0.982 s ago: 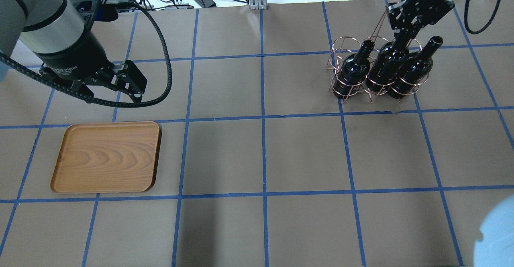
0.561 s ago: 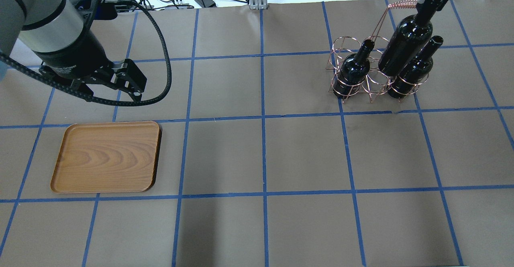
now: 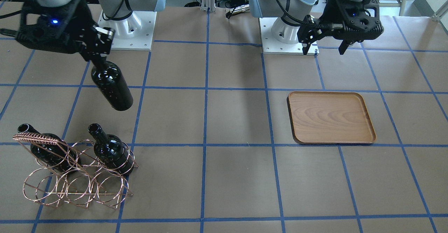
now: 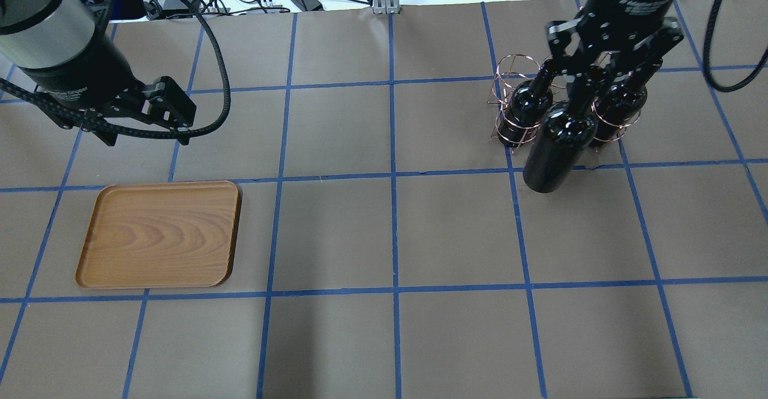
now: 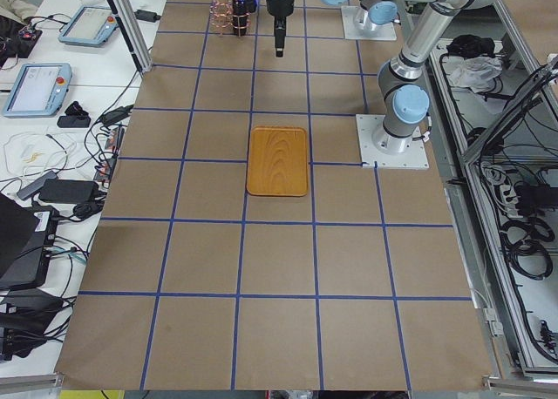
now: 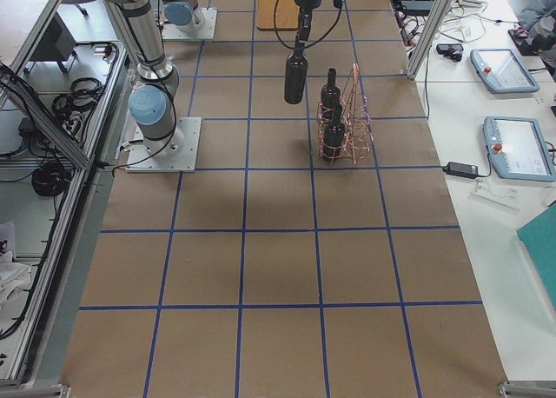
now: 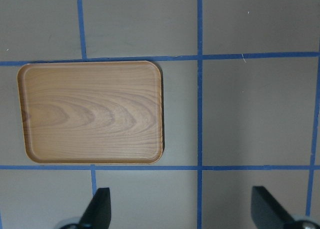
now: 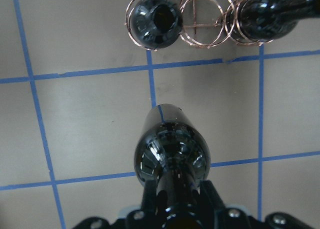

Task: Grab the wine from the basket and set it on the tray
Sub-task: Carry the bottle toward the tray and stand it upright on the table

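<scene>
Right gripper (image 4: pixel 591 76) is clamped on the neck of one wine bottle (image 4: pixel 558 147) and has it right out of the wire basket (image 3: pixel 77 185) - it hangs neck-up in the air, base down, clear of the loops and on the robot's side of the basket. In the right wrist view you look straight down the glass at the brown counter (image 4: pixel 456 231), with a strip of blue tape (image 8: pixel 90 179) running under it.

The two other bottles (image 3: pixel 112 152) sit in the basket's end slots, necks leaning toward the robot, and the coiled handle sticks up beside one of them.

The wooden tray (image 4: pixel 159 234) lies flat on the opposite half of the counter, well apart from the lifted bottle - nothing is on it. The left gripper (image 7: pixel 182 214) hovers high over the tray's edge nearest the basket, jaws spread wide and holding nothing. From its wrist camera you see both fingertips (image 7: pixel 100 209) at the bottom and the whole tray ahead of them.
</scene>
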`<state>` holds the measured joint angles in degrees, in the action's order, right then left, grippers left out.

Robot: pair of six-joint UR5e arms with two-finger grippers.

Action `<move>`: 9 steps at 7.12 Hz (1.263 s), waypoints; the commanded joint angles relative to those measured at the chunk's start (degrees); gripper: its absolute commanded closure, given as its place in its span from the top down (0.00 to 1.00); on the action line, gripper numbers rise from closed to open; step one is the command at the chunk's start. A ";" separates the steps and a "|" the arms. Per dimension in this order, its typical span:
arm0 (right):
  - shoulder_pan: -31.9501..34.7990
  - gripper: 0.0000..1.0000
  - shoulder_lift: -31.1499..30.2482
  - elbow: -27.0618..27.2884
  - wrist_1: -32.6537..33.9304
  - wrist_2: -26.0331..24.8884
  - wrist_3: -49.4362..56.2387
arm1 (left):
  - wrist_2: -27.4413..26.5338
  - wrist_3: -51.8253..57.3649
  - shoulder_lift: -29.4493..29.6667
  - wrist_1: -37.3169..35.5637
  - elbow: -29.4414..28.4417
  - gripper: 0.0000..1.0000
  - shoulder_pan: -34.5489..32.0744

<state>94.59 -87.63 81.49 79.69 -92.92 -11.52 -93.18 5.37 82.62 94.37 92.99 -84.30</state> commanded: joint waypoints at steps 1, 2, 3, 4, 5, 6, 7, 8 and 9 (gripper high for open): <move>12.41 0.16 2.62 1.30 5.62 0.54 -21.16 | -0.07 2.79 0.00 -0.06 -0.17 1.00 2.29; 17.33 0.16 4.90 1.30 10.79 3.77 -30.75 | -0.07 3.06 0.00 0.11 -0.09 1.00 4.04; 21.91 0.16 7.88 1.21 16.15 3.97 -39.80 | -0.16 3.24 0.00 0.46 -0.09 1.00 5.45; 25.17 0.17 10.44 0.52 18.03 3.80 -43.98 | -0.25 3.15 0.00 0.38 0.00 1.00 5.98; 27.47 0.17 12.38 -1.06 18.31 3.97 -48.81 | -0.25 3.15 0.00 0.38 0.09 1.00 6.07; 29.49 0.18 15.36 -3.60 18.31 3.89 -51.64 | -0.34 3.15 0.09 0.29 0.53 1.00 6.68; 31.34 0.18 18.08 -5.36 18.31 3.97 -55.15 | 0.18 3.06 0.17 0.03 0.70 1.00 7.91; 31.97 0.20 19.07 -5.82 18.31 4.06 -55.36 | 0.10 3.15 0.26 0.11 0.71 1.00 8.27; 32.06 0.20 19.51 -5.73 18.05 4.15 -54.93 | -0.33 3.24 0.52 0.72 0.71 1.00 8.27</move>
<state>126.01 -69.28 76.19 97.92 -88.88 -66.06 -93.21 8.53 82.89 94.63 93.64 -76.33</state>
